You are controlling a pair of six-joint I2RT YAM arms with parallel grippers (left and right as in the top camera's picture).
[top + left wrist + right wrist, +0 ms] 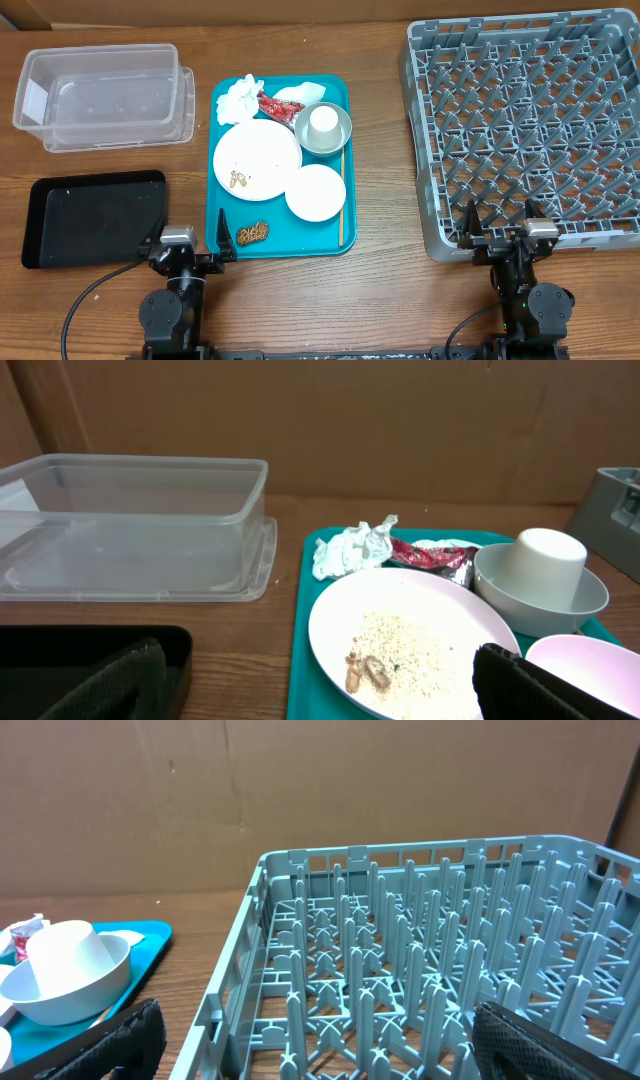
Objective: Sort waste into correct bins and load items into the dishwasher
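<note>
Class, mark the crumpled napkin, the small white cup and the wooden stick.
crumpled napkin [240, 95], overhead view, centre of the wad.
small white cup [543, 565], left wrist view, its side wall.
wooden stick [340, 230], overhead view, its lower half.

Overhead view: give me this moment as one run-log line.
left gripper: open, empty | right gripper: open, empty | dish rack: nothing loaded | clear tub, black tray: empty | waste, dishes: all on teal tray

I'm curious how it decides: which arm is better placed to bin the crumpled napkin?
Probably left. The open left gripper sits beside the teal tray, nearer the clear tub; the open right gripper sits before the dish rack, farther from the napkin.
</note>
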